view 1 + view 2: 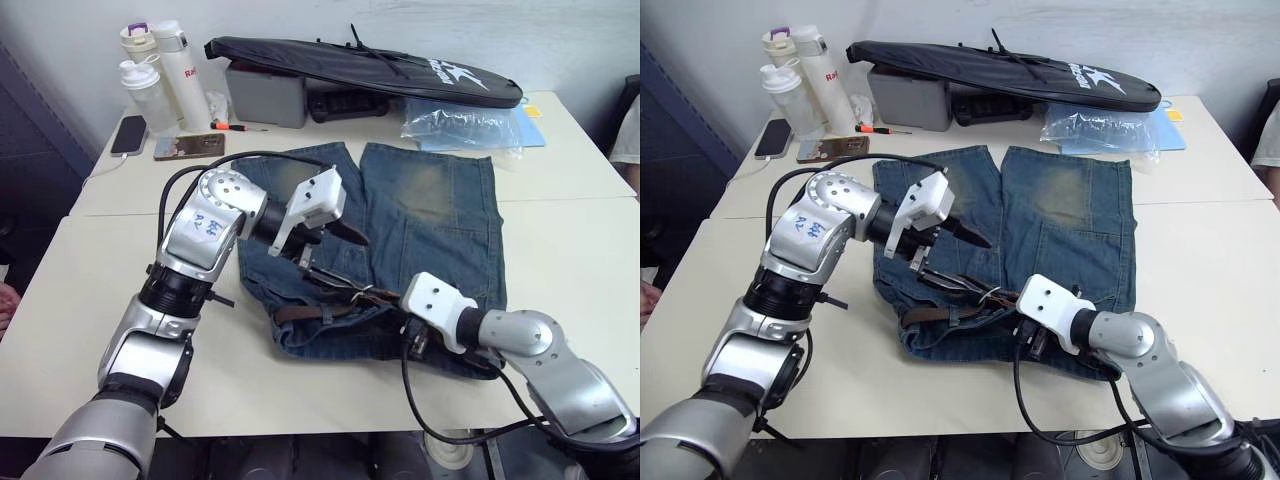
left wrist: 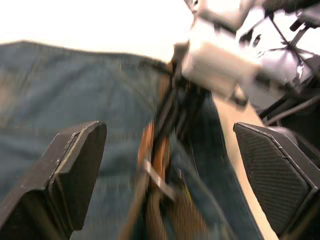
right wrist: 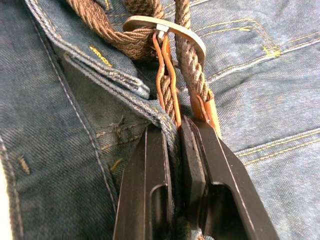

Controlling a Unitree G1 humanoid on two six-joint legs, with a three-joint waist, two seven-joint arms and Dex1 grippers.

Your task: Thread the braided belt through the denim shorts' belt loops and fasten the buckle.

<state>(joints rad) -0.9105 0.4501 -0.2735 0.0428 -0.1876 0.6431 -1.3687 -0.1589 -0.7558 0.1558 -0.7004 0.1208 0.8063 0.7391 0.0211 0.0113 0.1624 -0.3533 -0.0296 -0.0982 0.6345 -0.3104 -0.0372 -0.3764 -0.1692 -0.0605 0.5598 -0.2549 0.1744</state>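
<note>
Bottles [image 1: 160,75], a phone [image 1: 129,133] and a black bag [image 1: 360,65] crowded the desk [image 1: 560,270] behind the denim shorts [image 1: 440,215]. Right pincer [image 3: 175,131] pinched the waistband beside the braided belt [image 3: 192,70] and buckle [image 3: 170,30]; left pincer [image 1: 330,250] hovered wide open above.

The denim shorts [image 1: 420,230] were viewed from above by both head cameras; close wrist views shared the braided belt [image 3: 190,65].

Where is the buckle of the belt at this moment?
In the right wrist view the buckle lies on the shorts at the waistband, just ahead of the right tool, which is shut on the denim edge beside it.
</note>
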